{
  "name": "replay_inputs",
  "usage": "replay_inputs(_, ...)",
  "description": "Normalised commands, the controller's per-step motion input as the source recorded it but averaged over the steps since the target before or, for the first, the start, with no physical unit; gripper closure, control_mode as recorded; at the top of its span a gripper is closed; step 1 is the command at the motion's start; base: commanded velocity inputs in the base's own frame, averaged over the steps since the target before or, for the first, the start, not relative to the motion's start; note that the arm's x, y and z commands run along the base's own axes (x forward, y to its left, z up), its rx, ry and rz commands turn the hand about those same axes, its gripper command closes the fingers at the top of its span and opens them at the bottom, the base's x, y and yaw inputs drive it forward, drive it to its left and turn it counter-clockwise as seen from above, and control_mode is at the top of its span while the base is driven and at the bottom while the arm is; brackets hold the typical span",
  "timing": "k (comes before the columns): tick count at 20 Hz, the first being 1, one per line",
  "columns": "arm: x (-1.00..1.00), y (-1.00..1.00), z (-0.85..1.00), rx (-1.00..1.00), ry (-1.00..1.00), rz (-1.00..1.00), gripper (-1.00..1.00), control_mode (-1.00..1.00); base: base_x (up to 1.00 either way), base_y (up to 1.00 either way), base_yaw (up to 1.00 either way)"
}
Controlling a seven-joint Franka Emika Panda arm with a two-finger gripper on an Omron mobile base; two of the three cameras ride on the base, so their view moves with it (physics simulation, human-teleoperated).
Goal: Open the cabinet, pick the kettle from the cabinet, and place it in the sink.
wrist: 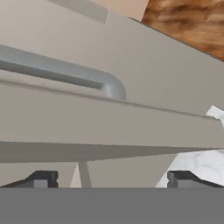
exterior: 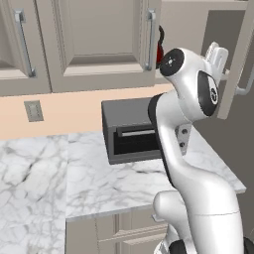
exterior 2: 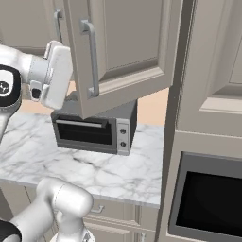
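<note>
The cabinet's right door [exterior: 239,54] [exterior 2: 125,47] stands swung open, while its left door [exterior: 99,39] is closed. Between the two doors a sliver of the red kettle [exterior: 159,51] with its black handle peeks out from the cabinet shelf; the rest is hidden. My gripper [wrist: 113,180] is open, its two fingertips [wrist: 41,179] spread wide close to the open door's free edge, on its inner side, with its long silver bar handle [wrist: 65,73] [exterior 2: 92,56] on the other side. My white hand [exterior: 217,55] [exterior 2: 56,78] sits at the open door's edge. The sink is out of view.
A dark toaster oven [exterior: 130,131] [exterior 2: 94,128] stands on the white marble counter [exterior: 99,183] under the cabinet. A tall unit with a built-in oven [exterior 2: 208,198] rises to the right. More closed wall cabinets [exterior: 20,44] are at the left.
</note>
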Motion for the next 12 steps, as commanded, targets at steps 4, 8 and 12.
replay_inputs(4, -0.18, -0.33, -0.01, 0.0, -0.13, 0.0, -1.0, -1.0, 0.0, 0.0, 0.0)
replay_inputs(8, -0.29, -0.51, 0.0, 0.0, -0.02, 0.0, -1.0, -1.0, 0.0, 0.0, 0.0)
replay_inputs(12, -0.24, -0.58, 0.0, 0.0, 0.0, 0.0, -1.0, -1.0, 0.0, 0.0, 0.0)
